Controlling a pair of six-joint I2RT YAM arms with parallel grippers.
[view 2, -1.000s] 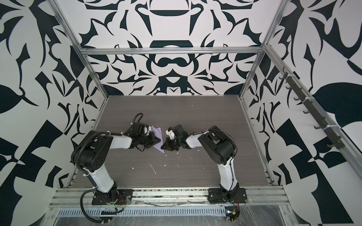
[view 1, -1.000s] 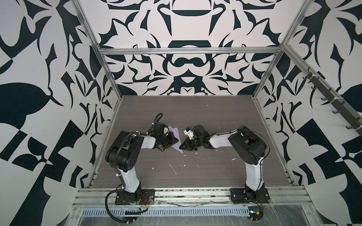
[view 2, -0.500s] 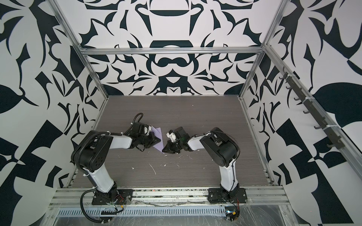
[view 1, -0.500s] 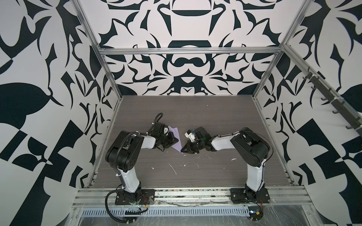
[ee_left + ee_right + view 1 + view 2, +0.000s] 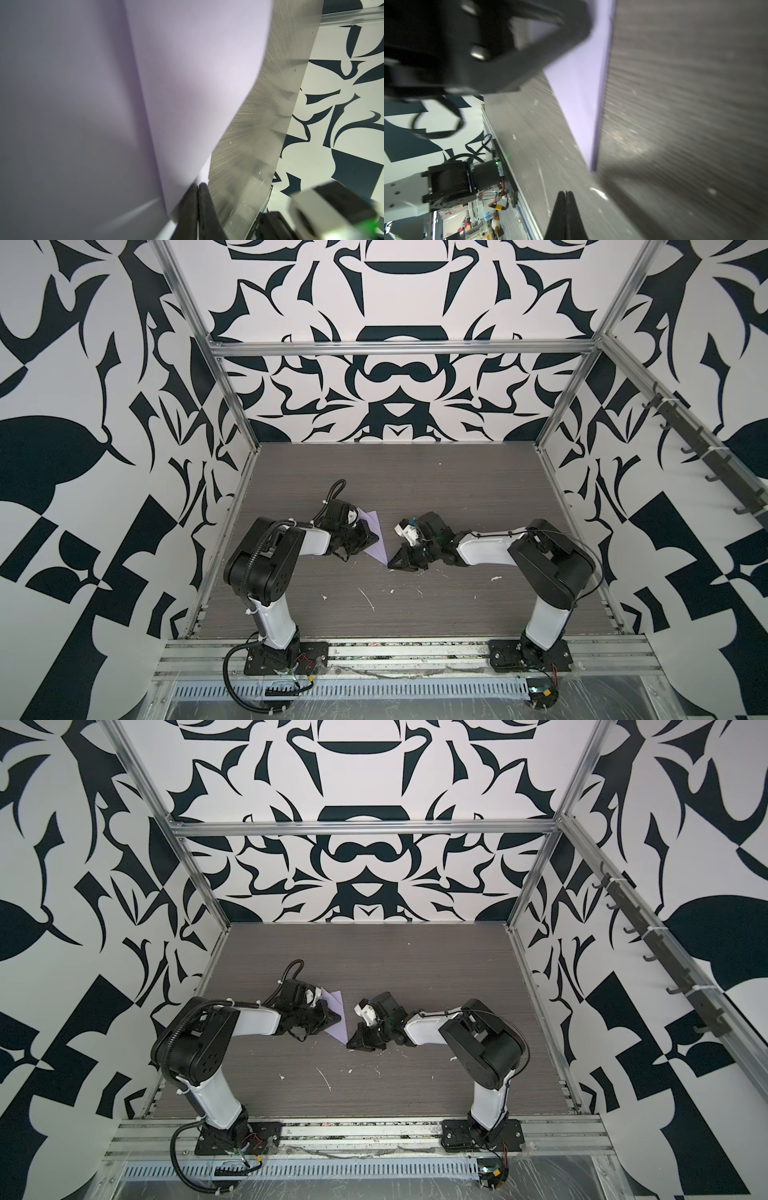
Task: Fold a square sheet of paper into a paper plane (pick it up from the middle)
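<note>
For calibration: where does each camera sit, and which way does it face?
Both top views: high at the front, facing down at the grey wood-grain table; left arm and right arm whole.
Left wrist: behind the shut left pincer, facing the folded lilac-purple paper sheet it pinches.
Right wrist: behind the shut right pincer, facing that paper's tip and the left pincer.
Shared: paper and table.

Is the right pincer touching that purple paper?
Apart. The right wrist view shows bare table between the shut right pincer and the purple paper's pointed tip.

right fingers (image 5: 401, 561) moved, now beside paper plane (image 5: 376, 549) nose
</note>
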